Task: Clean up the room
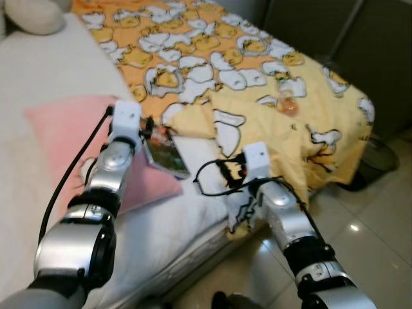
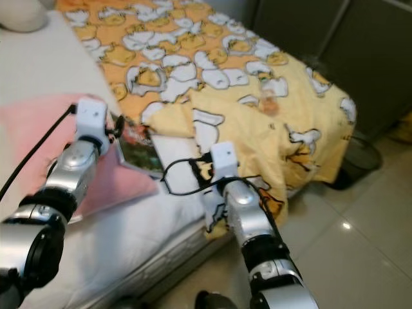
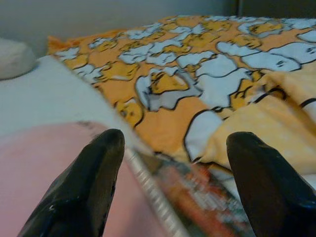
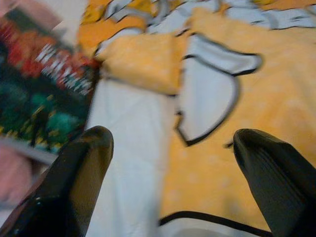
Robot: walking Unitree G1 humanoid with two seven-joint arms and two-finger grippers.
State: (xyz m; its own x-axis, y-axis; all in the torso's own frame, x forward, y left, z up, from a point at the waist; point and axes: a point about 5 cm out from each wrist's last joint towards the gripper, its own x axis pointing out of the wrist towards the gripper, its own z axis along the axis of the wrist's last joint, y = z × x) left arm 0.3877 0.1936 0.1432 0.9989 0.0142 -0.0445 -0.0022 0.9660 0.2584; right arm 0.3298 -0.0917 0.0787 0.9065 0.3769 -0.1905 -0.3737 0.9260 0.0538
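A glossy magazine lies on the bed, partly on a pink pillow and partly on the white sheet. My left gripper is open just above the magazine's near edge, with one finger over the pink pillow. A rumpled yellow and orange duck-print blanket covers the bed's far side. My right gripper is open over the sheet where the blanket's folded edge begins, with the magazine beside it. A small orange object rests on the blanket.
A white pillow sits at the bed's head. The blanket hangs over the bed's corner toward a glossy tiled floor. A dark round thing stands on the floor by that corner, in front of dark cabinet doors.
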